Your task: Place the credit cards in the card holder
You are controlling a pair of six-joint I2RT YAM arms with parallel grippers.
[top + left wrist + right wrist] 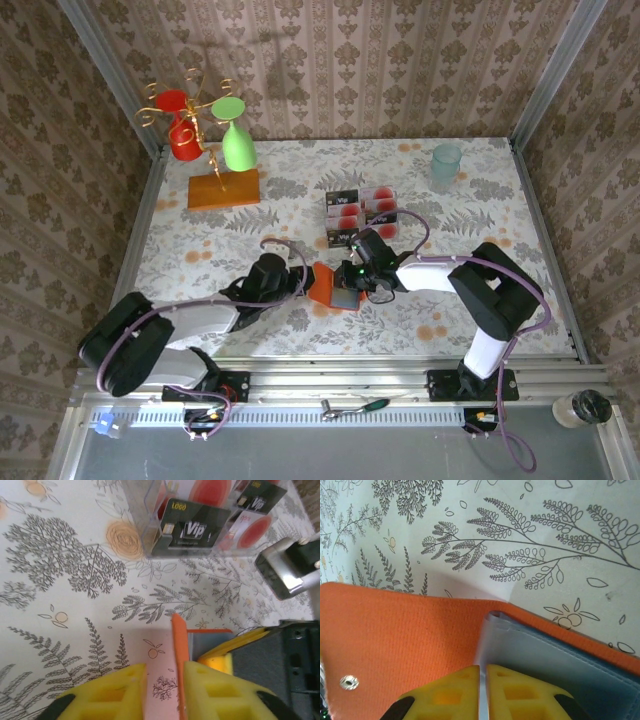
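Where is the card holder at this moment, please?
Top view: the card holder sits mid-table between the left gripper and right gripper, just nearer the arms than the credit cards.

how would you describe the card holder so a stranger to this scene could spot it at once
On the floral table, look near the front middle, where the left gripper and right gripper meet. The card holder sits open between them. It is a small thin orange-red wallet with grey-blue lining, unlike the thick orange wooden base at the back left.
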